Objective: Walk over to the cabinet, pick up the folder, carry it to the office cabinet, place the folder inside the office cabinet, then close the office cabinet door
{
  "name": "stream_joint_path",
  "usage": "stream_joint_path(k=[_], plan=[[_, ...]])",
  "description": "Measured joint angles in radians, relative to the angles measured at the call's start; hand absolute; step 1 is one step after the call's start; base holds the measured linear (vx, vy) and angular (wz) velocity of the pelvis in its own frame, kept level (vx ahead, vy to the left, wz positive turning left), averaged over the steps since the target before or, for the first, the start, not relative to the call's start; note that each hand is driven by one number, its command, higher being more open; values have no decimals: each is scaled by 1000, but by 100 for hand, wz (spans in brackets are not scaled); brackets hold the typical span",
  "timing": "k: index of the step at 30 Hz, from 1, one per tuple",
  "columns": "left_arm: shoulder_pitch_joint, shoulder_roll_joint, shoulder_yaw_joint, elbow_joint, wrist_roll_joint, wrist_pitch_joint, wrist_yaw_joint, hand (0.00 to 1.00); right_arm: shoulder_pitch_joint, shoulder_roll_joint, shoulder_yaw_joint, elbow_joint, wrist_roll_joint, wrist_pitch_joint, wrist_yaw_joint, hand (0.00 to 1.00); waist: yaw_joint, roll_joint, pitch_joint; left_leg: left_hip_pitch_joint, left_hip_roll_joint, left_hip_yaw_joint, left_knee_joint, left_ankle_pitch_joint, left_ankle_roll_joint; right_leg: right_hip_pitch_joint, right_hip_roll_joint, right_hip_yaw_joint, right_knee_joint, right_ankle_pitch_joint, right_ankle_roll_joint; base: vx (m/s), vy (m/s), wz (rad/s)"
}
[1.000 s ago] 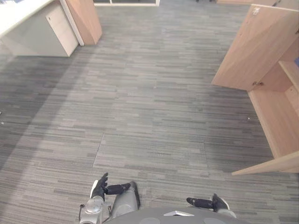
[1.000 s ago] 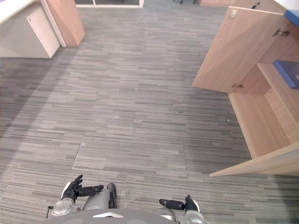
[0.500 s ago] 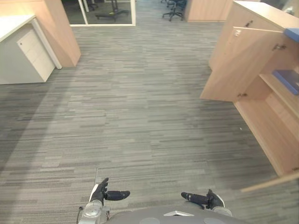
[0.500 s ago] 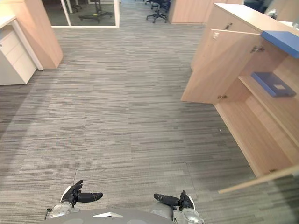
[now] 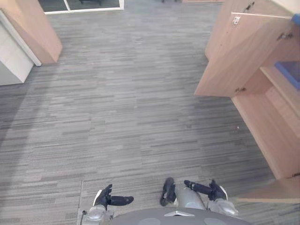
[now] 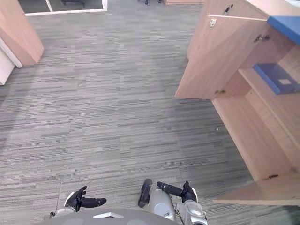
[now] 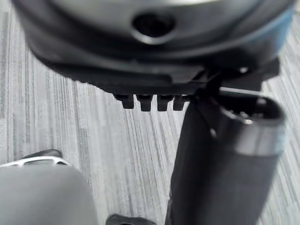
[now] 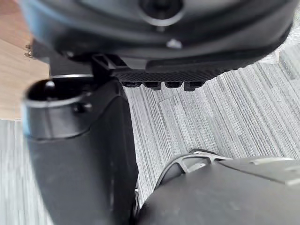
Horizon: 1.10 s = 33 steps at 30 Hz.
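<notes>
Folder [image 6: 276, 78] is in neither hand: my left hand [image 5: 104, 198] and right hand [image 5: 214, 190] hang open and empty, near me. It lies on a shelf in the cabinet [image 6: 255, 133], far right. Turning right, I could clip the near door [image 6: 255, 194] with my right arm.

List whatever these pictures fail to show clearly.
1. Blue slab on the cabinet top, right eye view: cut off by the right edge, identity unclear.
2. Blue folder on the shelf, right eye view: white label too small to read.
3. Cabinet's back: beyond the right edge.
</notes>
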Motion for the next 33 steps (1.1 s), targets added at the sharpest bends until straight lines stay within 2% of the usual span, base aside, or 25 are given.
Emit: stream_joint_path(k=[1,2,3,4,7,8,9,10,11,12,13,14,16,17,18,20,21,22,23,25,26,27,29,31,33], plan=[[2,1,23,-7,-6,1,0,100,5,-5,2,1,1,8,-4,100,0,13,-4,-74,52,-26,181,48,-17,50,47,-4,-55,0,-2,444,-391,-16],[8,-3,45,-27,-10,3,-2,100,19,-7,5,9,2,11,-11,100,2,20,-9,-143,101,-51,358,129,-28,107,91,0,-108,-1,-3,363,-207,-22],[15,-5,55,-38,-13,3,-1,100,26,-9,8,19,7,12,-16,100,7,21,-9,-187,124,-55,480,140,-29,142,114,11,-136,-5,-9,377,-164,-28],[15,-3,73,-45,-13,3,0,100,26,-9,16,36,9,16,-20,100,13,17,-8,-245,138,-43,607,128,-20,192,136,35,-172,-6,-11,297,-109,-29],[15,-7,94,-79,-35,4,15,100,25,-18,31,61,6,29,-21,100,39,-3,1,-330,114,9,670,49,1,265,152,111,-219,1,0,267,-35,-66],[16,-10,95,-81,-48,4,25,100,18,-24,45,73,2,31,-24,100,58,-4,2,-387,88,5,602,5,9,295,152,159,-233,2,1,208,26,-66],[17,-11,95,-81,-48,4,27,100,18,-24,45,74,1,31,-24,100,60,-4,2,-395,82,-1,584,0,10,300,152,168,-236,3,2,324,106,-111],[18,-23,116,-84,-62,2,32,100,12,-24,45,75,0,32,-23,100,73,-2,3,-443,38,-67,418,-20,8,329,150,232,-252,2,9,277,167,-119],[16,-26,125,-84,-80,-2,35,100,7,-22,46,75,0,31,-24,100,80,-3,4,-461,-1,-156,245,-14,-2,345,142,279,-260,-3,20,325,222,-138],[15,-26,130,-84,-84,-3,36,100,4,-21,51,75,1,30,-24,100,81,-6,6,-459,-23,-209,146,-2,-17,349,133,300,-260,-9,26,237,274,-125],[15,-26,131,-83,-91,-3,42,100,5,-19,61,73,3,25,-24,100,79,-9,7,-454,-49,-314,-43,39,-29,357,117,345,-258,-25,30,244,329,-117],[15,-28,131,-81,-92,-3,46,100,13,-19,62,73,8,22,-24,100,78,-8,8,-442,-59,-371,-168,92,-40,371,99,389,-252,-42,49,261,350,-127],[15,-31,132,-71,-93,-3,50,100,33,-20,62,73,10,22,-25,100,81,-6,6,-420,-61,-378,-202,162,-66,381,69,448,-219,-75,80,359,380,-99],[19,-37,132,-65,-108,-4,51,100,42,-24,56,73,23,23,-24,100,79,2,-1,-402,-82,-355,-185,244,-69,379,39,484,-186,-99,115,471,484,-99],[22,-23,140,-57,-123,-4,49,100,50,-5,37,74,30,23,-24,100,76,-27,-3,-402,-113,-311,-138,227,-50,378,-3,520,-168,-114,121,317,335,-91],[13,-16,161,-48,-128,-3,52,100,60,15,1,75,30,24,-20,100,77,-51,-16,-393,-136,-251,-112,177,-23,345,-47,528,-115,-113,123,286,282,-88],[16,-16,180,-39,-137,-3,51,100,60,19,-16,75,32,23,-14,100,85,-58,-19,-349,-143,-192,-124,155,0,298,-74,525,7,-113,124,378,370,-132],[26,-15,181,-20,-148,-3,49,100,60,21,-48,70,35,16,-9,100,83,-60,-17,-277,-162,-129,-162,150,26,231,-111,505,174,-106,110,283,291,-119],[39,-15,180,-19,-156,-3,49,100,61,22,-61,61,37,11,-4,100,75,-62,-18,-243,-177,-104,-184,149,43,199,-147,458,259,-94,89,294,328,-93],[56,-13,170,-20,-156,-3,48,100,64,18,-78,29,34,1,4,100,50,-62,-21,-128,-222,-33,-255,135,79,128,-310,238,497,-10,-44,259,279,-67],[53,-10,170,-20,-156,-3,47,100,62,19,-77,28,28,-1,4,100,51,-59,-22,-95,-227,-13,-282,134,85,119,-348,164,546,-16,-44,195,162,-55],[53,-7,171,-20,-155,-3,47,100,58,20,-76,29,27,-1,5,100,53,-56,-23,-70,-226,-3,-301,136,88,117,-362,115,563,-25,-35,258,146,-48],[45,-4,173,-23,-153,-4,47,100,48,16,-75,29,25,1,8,100,49,-37,-20,-19,-190,29,-341,138,91,110,-330,-48,538,-133,43,304,52,-48],[40,-7,173,-23,-153,-4,45,100,44,16,-75,28,25,2,8,100,48,-35,-16,-2,-170,49,-349,138,91,98,-305,-103,470,-157,64,196,-28,-39],[37,-17,175,-21,-153,-3,44,100,35,18,-75,28,26,1,7,100,41,-35,-3,39,-143,76,-373,132,80,81,-278,-149,324,-147,78,196,-99,-46]])
